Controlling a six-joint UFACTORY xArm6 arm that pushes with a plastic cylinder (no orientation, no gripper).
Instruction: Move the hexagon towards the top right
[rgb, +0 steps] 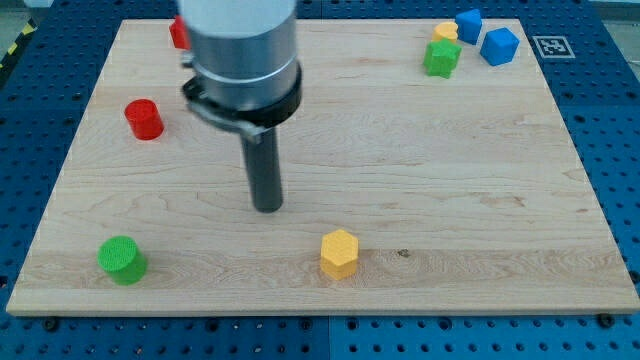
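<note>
Yellow hexagon near bottom edge, my tip up-left of it, apart; green block and blue blocks top right.

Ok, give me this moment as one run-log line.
tip: up-left of yellow hexagon, apart | hexagon: near bottom edge, mid-board | top-right corner: green block, two blue blocks | push: not started

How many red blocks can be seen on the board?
2. A red cylinder stands near the view's left edge; another red block at the view's top is partly hidden behind the arm, shape unclear. More may be hidden.
</note>
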